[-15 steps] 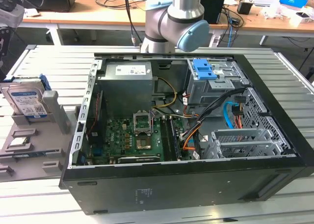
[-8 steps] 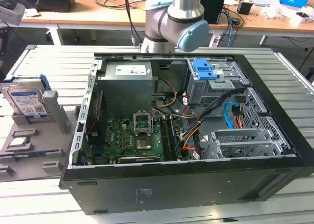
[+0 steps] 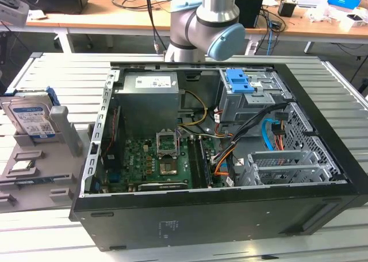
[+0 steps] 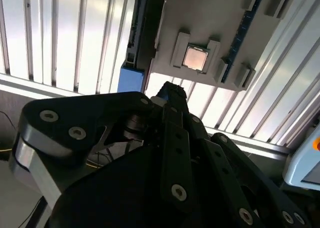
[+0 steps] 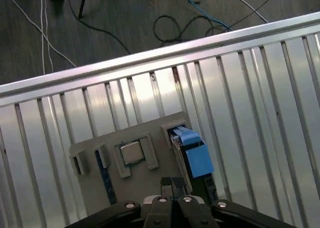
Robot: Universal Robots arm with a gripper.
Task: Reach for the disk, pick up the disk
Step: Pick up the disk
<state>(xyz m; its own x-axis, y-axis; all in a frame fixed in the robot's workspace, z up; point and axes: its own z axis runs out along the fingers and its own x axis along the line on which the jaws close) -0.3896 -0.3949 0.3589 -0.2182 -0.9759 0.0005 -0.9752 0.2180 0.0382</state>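
Above the grey tray (image 5: 140, 185), the gripper (image 5: 172, 180) hangs closed and empty.
Its two fingertips press together over the tray's bare face, near the disk (image 5: 194, 157) but clear of it. The disk stands on edge in a slot of the tray, blue rail uppermost, near a small chip (image 5: 132, 152). The open computer case (image 3: 230, 216) sits to the exterior view's right.

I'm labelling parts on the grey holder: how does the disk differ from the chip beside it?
The disk stands upright on edge in a slot of the holder; the chip lies flat in a recess. The disk is much larger than the chip. The disk carries a white-and-blue label and blue rails; the chip shows a plain metal face. Both are metallic and sit on the same holder.
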